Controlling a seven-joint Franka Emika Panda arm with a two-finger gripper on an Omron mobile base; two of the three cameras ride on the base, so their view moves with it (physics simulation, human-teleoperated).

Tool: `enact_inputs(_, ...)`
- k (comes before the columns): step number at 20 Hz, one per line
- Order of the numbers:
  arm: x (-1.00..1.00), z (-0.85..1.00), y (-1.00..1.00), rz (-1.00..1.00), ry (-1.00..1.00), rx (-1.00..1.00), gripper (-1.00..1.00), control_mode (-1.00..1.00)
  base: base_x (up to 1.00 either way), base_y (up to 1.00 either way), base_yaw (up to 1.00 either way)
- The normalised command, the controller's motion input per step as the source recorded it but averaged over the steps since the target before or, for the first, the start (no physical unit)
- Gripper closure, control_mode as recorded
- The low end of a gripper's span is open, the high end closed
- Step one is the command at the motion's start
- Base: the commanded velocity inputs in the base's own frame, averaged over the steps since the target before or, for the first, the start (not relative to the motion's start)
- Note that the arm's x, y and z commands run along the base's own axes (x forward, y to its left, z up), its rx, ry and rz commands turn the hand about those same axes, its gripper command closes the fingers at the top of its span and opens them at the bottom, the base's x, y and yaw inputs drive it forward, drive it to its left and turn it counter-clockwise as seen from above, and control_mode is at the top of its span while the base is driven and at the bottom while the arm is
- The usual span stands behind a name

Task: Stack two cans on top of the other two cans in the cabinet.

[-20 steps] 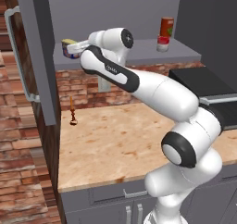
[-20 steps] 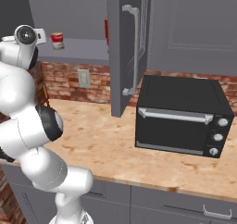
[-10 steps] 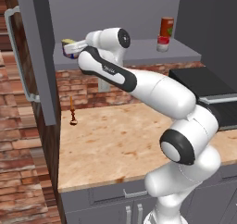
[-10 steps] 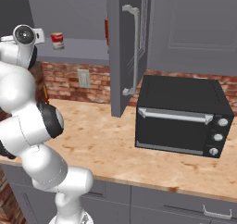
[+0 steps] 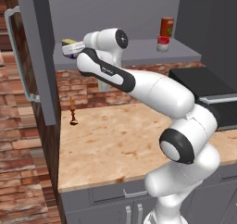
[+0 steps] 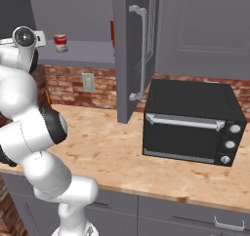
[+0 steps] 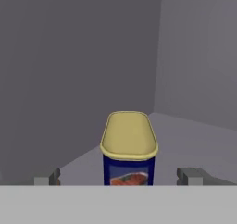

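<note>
One blue can (image 7: 129, 149) with a yellow lid is being seen in the hand view, standing upright on the grey shelf (image 7: 194, 137) of the cabinet, near a back corner. It is being framed between the two finger tips (image 7: 192, 176) of the gripper (image 7: 122, 177), whose jaws are being held wide apart, one on each side of the can and apart from it; nothing is being gripped.

In the left base view the gripper (image 5: 69, 48) is being held at the left end of the cabinet shelf (image 5: 139, 56), with the blue can (image 5: 68, 43) partly hidden by it. Toward the right of the same shelf, one tall orange-red can (image 5: 167, 27) with a green patch is being shown upright, and one small red-and-white can (image 5: 162, 44) is standing just in front of it. One red-and-white can (image 6: 60, 42) is being counted in the right base view as well, on the shelf left of the cabinet door (image 6: 133, 49), which is standing open with its one curved silver bar handle (image 6: 139, 49). That can is a second red-and-white one.

One black toaster oven (image 6: 193, 123) is being shown on the speckled counter (image 6: 112, 152), right of the open door. One small brown object (image 5: 72, 111), too small to name, is standing on the counter by the brick wall (image 5: 83, 86).
</note>
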Motion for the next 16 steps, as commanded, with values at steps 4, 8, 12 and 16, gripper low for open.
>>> enact_inputs(4, 0.08, 0.00, 0.00, 0.00, 0.00, 0.00, -1.00, -1.00, 0.00, 0.00, 0.00)
enact_inputs(8, 0.13, 0.00, 0.00, 0.00, 0.00, 0.00, -1.00, -1.00, 0.00, 0.00, 0.00)
enact_inputs(12, 0.13, 0.00, 0.00, 0.00, 0.00, 0.00, -1.00, -1.00, 0.00, 0.00, 0.00)
enact_inputs(16, 0.10, 0.00, 0.00, 0.00, 0.00, 0.00, -1.00, -1.00, 0.00, 0.00, 0.00)
